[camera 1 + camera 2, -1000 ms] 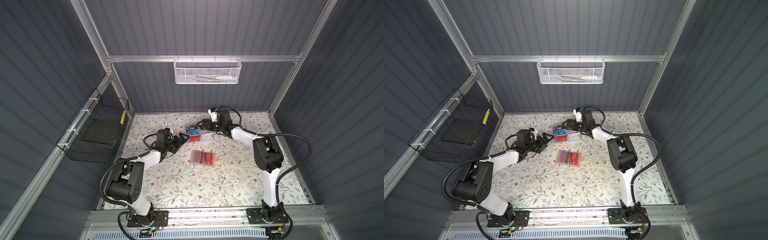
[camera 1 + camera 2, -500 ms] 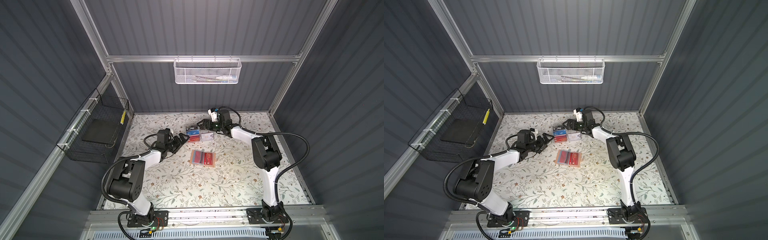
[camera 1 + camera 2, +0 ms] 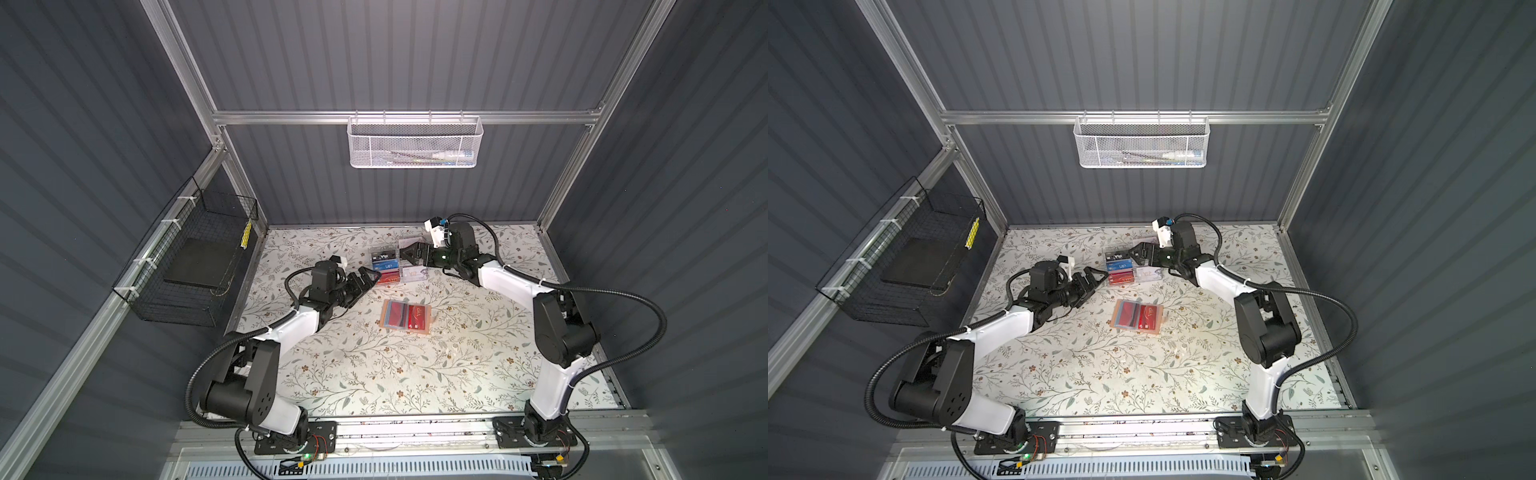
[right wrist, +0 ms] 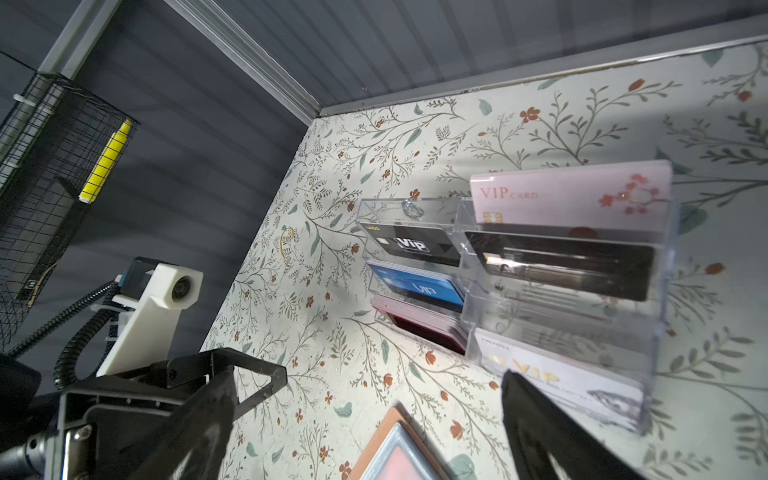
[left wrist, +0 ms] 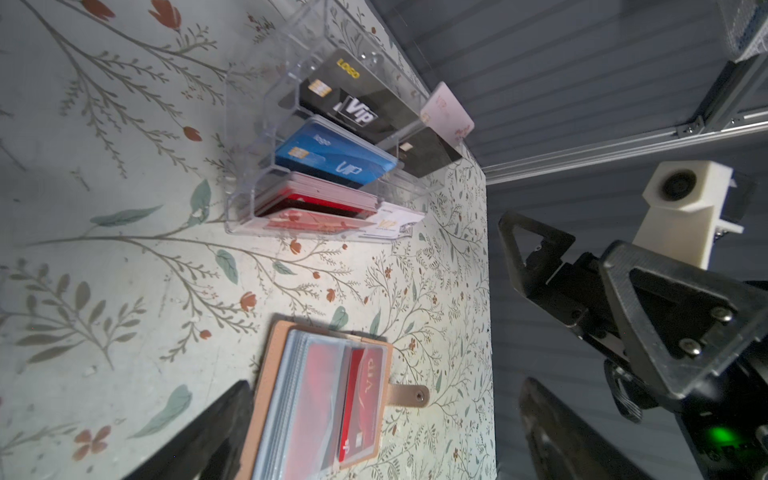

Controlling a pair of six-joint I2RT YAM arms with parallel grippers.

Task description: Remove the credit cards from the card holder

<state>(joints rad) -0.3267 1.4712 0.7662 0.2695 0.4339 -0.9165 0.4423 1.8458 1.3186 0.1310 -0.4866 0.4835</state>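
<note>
On the floral table the two arms reach inward from either side toward a clear acrylic rack of cards near the back wall. Nearer the middle, the peach card holder lies open and flat, apart from both arms. The left claw and right claw flank the rack, jaws spread wide, gripping nothing. A red credit card sits in one of the holder's sleeves.

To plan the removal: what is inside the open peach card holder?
Inside the card holder, a red VIP card sits in a plastic sleeve; another red card shows through cloudy plastic. Contents of lower sleeves are covered.
</note>
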